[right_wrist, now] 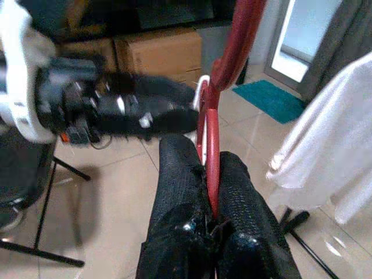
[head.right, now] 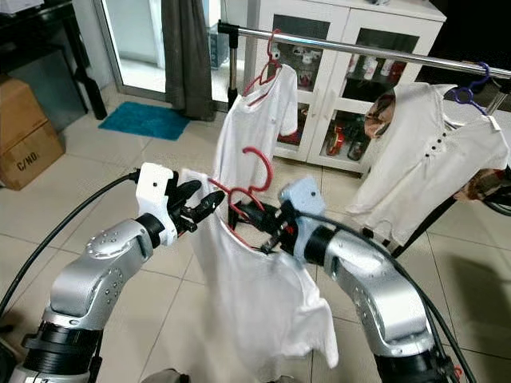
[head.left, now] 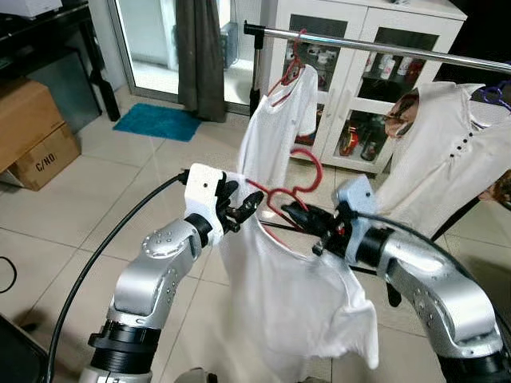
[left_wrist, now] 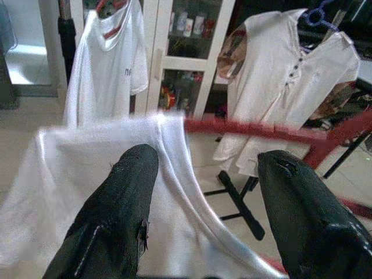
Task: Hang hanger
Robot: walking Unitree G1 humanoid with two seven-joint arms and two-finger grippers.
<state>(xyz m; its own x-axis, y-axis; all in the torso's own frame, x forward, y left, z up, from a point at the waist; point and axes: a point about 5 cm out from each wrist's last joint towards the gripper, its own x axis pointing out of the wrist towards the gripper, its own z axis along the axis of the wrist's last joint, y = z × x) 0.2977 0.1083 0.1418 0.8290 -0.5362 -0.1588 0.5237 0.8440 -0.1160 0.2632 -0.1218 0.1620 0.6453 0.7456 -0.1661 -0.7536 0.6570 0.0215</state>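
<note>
Red hanger [head.left: 289, 194] with a white shirt [head.left: 291, 295] draped on it hangs between both arms, below the clothes rail [head.left: 375, 46]. Right gripper [head.left: 297, 214] is clamped on its wire; left gripper [head.left: 246, 207], fingers spread apart, touches the shirt's shoulder.

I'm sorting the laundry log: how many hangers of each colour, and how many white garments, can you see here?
Red hangers: 2, one on the rail, one in the right gripper
Blue hangers: 1
White garments: 3
Total: 6
</note>
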